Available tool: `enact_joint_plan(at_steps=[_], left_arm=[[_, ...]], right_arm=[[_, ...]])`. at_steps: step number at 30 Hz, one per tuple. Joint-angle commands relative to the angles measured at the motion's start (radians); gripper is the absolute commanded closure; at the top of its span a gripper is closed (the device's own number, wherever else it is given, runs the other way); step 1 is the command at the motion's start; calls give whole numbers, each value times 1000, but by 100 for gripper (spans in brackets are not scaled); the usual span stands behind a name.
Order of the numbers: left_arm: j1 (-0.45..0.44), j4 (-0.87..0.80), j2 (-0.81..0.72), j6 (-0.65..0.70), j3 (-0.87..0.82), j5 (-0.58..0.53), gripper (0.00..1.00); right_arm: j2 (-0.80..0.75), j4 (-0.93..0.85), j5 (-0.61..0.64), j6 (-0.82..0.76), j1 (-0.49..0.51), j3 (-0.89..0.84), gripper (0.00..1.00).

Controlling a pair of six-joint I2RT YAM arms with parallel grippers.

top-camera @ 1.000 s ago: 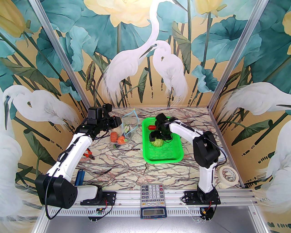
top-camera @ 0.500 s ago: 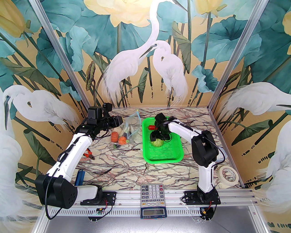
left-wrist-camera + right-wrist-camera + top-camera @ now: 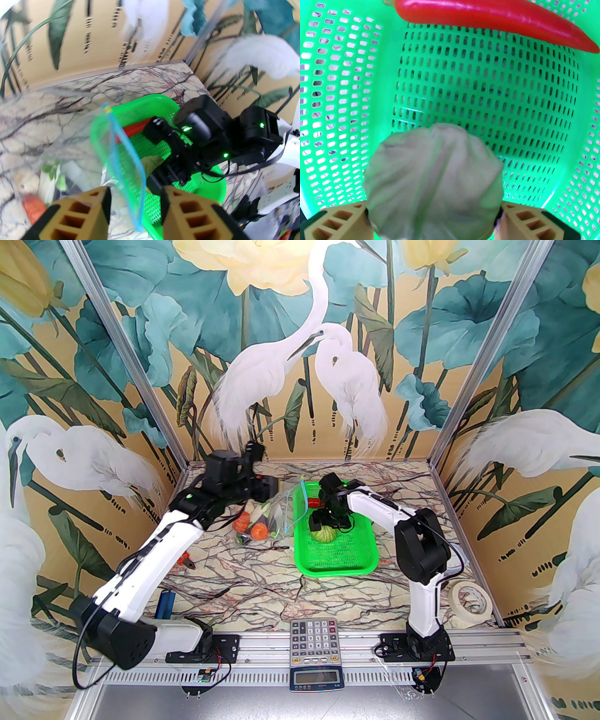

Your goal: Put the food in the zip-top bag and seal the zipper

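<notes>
Standing at the arms' end of the counter point(image 3: 262, 577), I look first at the green mesh basket point(image 3: 335, 93), a little toward 1 o'clock from the counter's middle. The right hand point(image 3: 433, 206) is down inside it, its fingers pressed against both flanks of the green cabbage point(image 3: 433, 178). That grip looks meant for lifting the cabbage out. Beyond the cabbage, at the basket's 12 o'clock end, the red chili point(image 3: 487, 21) lies crosswise and untouched, presumably waiting its turn. At the basket's 9 o'clock sits the zip-top bag point(image 3: 276, 512), its belly on the counter with tomatoes point(image 3: 258, 532) and other pieces already inside. Its mouth is raised and leans over the basket's rim near 11 o'clock, which I take as a way to shorten the cabbage's trip. The left hand point(image 3: 134, 194) is at that mouth with its fingers standing apart, and the clear film and the light-blue zipper point(image 3: 126, 150) run between them. I cannot tell whether the film hangs on one finger or is merely draped. The zipper is unsealed, rightly so while food is outside the bag.
</notes>
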Motion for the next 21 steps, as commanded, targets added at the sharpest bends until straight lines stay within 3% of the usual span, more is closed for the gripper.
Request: enact_joint_plan(at_steps=[1, 8, 15, 21], left_arm=[[-55, -127, 108, 81, 61, -114, 59], [-87, -218, 247, 71, 165, -122, 57], [-99, -324, 344, 46, 259, -244, 61], [-101, -385, 394, 40, 303, -282, 66]], right_arm=[[11, -4, -16, 15, 5, -28, 15], [5, 9, -27, 17, 6, -46, 14], [9, 9, -35, 4, 4, -41, 14], [21, 7, -45, -7, -5, -35, 14]])
